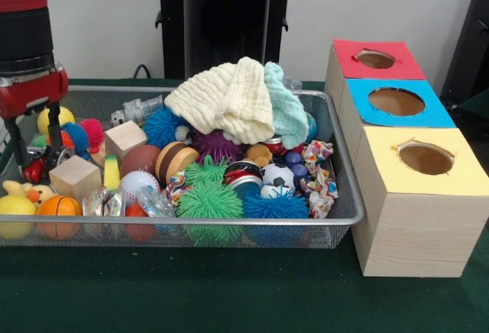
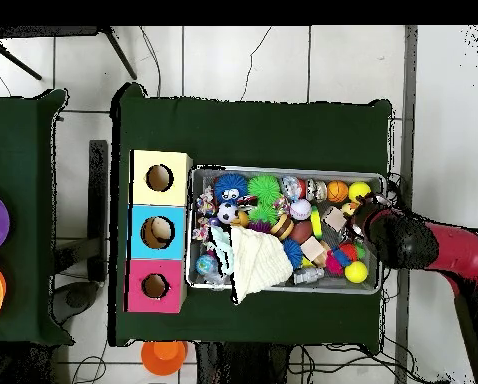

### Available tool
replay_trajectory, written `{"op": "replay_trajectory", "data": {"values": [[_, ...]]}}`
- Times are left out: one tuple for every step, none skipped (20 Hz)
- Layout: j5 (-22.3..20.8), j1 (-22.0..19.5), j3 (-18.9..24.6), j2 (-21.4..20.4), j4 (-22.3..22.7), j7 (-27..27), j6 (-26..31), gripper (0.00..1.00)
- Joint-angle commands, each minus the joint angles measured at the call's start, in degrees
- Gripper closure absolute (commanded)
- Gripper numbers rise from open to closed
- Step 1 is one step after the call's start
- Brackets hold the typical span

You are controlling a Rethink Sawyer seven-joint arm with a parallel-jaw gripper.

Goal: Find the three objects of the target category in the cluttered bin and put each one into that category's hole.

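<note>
The wire mesh bin (image 1: 336,130) is full of toys; it also shows in the overhead view (image 2: 283,168). A yellow duckling (image 1: 23,192) with an orange beak lies in its front left corner. I can make out an orange black-striped toy. My gripper (image 1: 35,150) hangs down into the bin's left end, just behind the duckling, open, with its fingers (image 1: 55,130) apart over a small red and black thing. In the overhead view the gripper (image 2: 361,225) is at the bin's right end. The red-surround hole (image 1: 375,59) is at the far end of the wooden box and shows from above (image 2: 155,286).
Blue-surround (image 1: 396,101) and yellow-surround (image 1: 425,157) holes share the box. Pale yellow and mint cloths (image 1: 229,96) are heaped in the bin's middle. Green and blue spiky balls (image 1: 210,199), wooden cubes (image 1: 75,176), a yellow ball (image 1: 14,212) and an orange ball (image 1: 59,207) crowd the bin.
</note>
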Motion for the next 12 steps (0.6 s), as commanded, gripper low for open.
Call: {"op": "replay_trajectory", "data": {"values": [[-5.6,0.8,-0.4,2.8,-1.7,-1.9,-3.6,0.00],[-6.1,1.1,-0.7,3.1,-2.0,-1.8,-4.0,0.00],[-6.8,1.4,-1.4,3.5,-2.4,-1.3,-4.8,0.00],[-7.3,1.6,-1.7,3.9,-2.8,-1.1,-5.2,0.00],[-7.9,1.7,-2.0,4.2,-3.2,-0.9,-5.7,0.00],[-8.4,1.9,-2.3,4.6,-3.5,-0.7,-6.1,0.00],[-8.7,2.2,-2.6,4.9,-3.9,-0.3,-6.2,0.00],[-9.2,2.3,-2.9,5.4,-4.3,0.0,-6.4,0.00],[-9.7,2.5,-3.2,5.9,-4.7,0.3,-6.7,0.00],[-10.1,2.7,-3.4,6.4,-5.1,0.5,-6.9,0.00],[-10.7,3.1,-3.8,7.1,-5.8,0.9,-7.4,0.00],[-11.1,3.2,-4.0,7.6,-6.2,1.1,-7.8,0.00]]}}
